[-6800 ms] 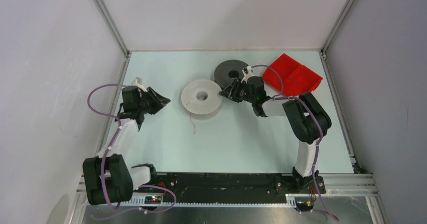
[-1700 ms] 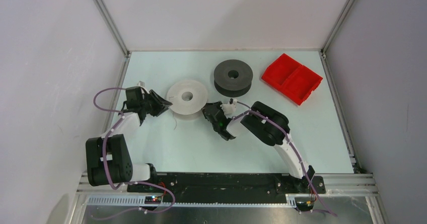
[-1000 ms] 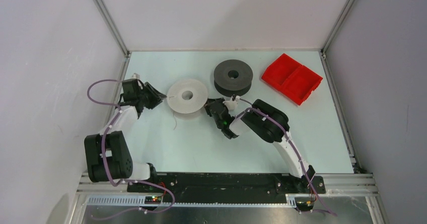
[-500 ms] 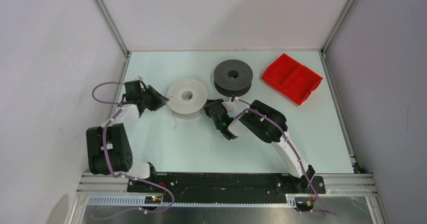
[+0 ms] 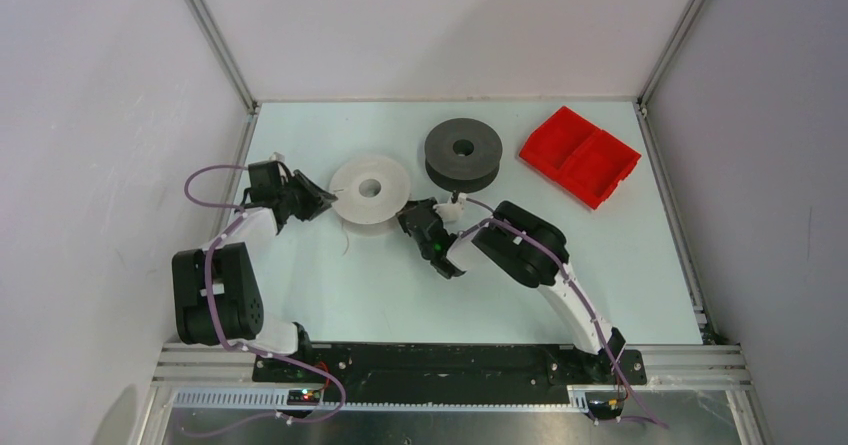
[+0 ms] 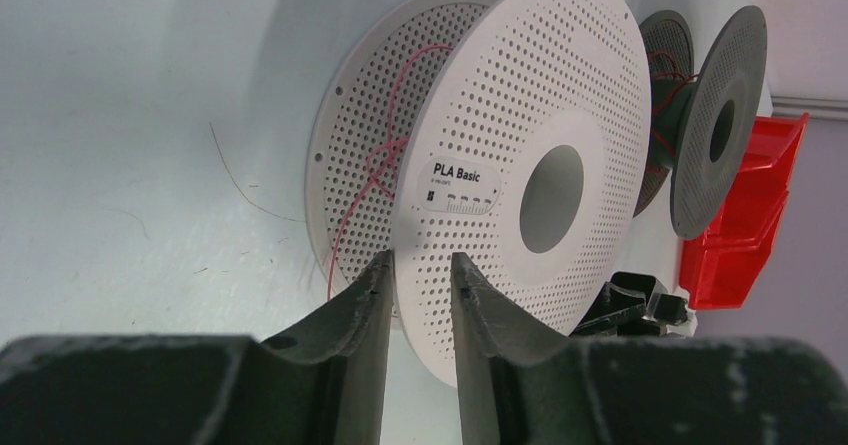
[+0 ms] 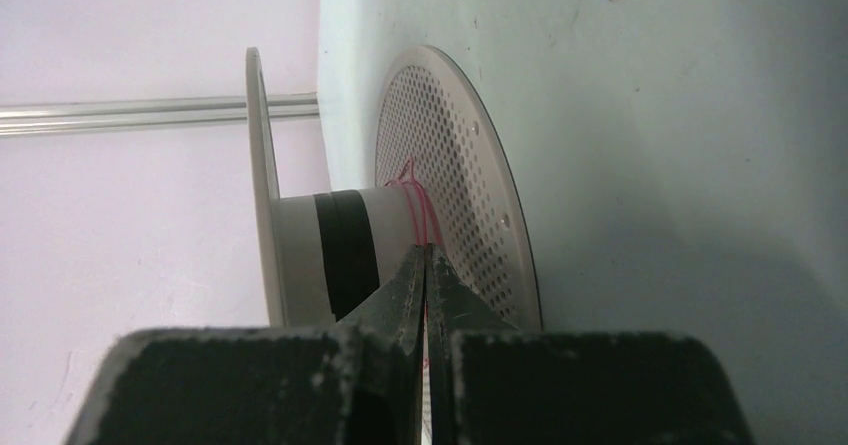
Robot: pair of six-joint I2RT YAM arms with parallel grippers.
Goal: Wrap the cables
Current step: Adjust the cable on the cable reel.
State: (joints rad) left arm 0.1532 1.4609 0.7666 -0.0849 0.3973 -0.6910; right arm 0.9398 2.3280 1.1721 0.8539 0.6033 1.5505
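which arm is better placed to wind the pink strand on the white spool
Right, probably. The right gripper is shut with its tips between the flanges at the hub of the white spool, right by the pink strand wound there. The left gripper stands open astride the rim, better suited to steadying.

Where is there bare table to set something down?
Bare: the near strip between arm bases and white perforated plastic spool; the right edge nearer than the red plastic bin. Crowded: mid-table, left tool and right tool flanking that spool, dark grey spool behind.
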